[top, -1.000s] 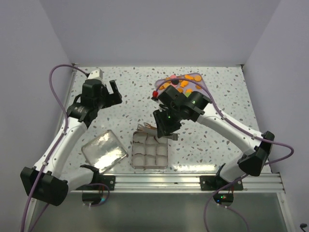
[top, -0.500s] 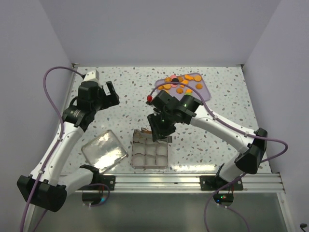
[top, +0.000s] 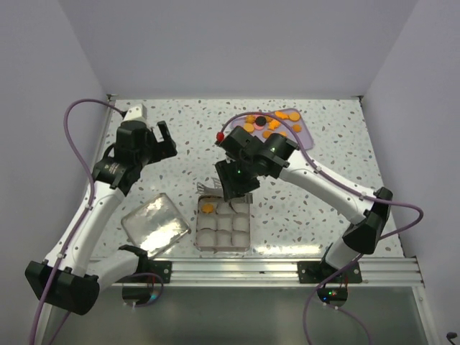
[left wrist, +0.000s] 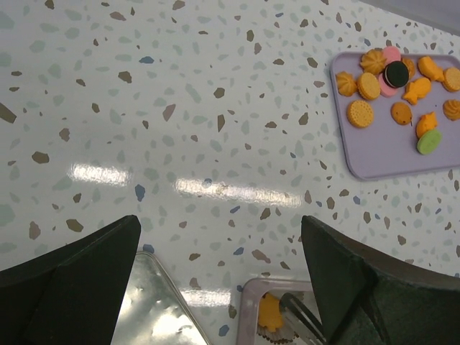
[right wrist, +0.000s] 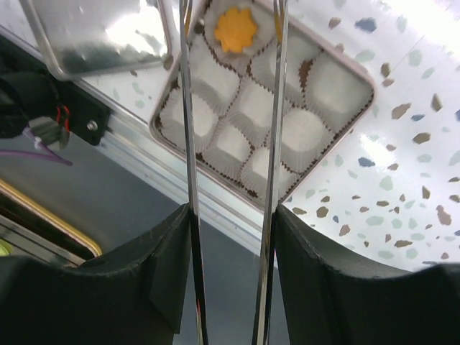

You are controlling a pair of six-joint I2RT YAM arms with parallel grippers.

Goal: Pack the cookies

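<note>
- The left tool [left wrist: 219,224] hangs above the speckled surface [top: 180,122] at the left. Its two dark fingers are spread wide with nothing between them, so it is released.
- A shiny metal lid [top: 154,224] lies flat on the surface near the left arm's base, just left of the square tin and tilted against its edges.
- The square tin [top: 249,228] sits at the near middle of the surface and holds nine white paper cups [right wrist: 253,108] in three rows of three.
- One orange cookie [right wrist: 238,29], flower-edged, lies flat in the far-left corner cup. The other eight cups hold no cookie.
- The right tool [right wrist: 232,8] points down over that corner of the tin. It holds a pair of metal tongs, whose two long thin arms stand either side of the cookie without touching it, so the tongs grasp nothing.
- A lilac tray [left wrist: 374,165] lies at the far right of the surface, well apart from the tin.
- The rest of the cookies [top: 273,126] lie bunched on the far half of the tray. Most are orange rounds and shapes.
- Among them are a green cookie [left wrist: 429,141] at the group's near edge, a dark cookie [left wrist: 396,72] with a pale middle, and a pink cookie [left wrist: 390,54] just beside the dark one.
</note>
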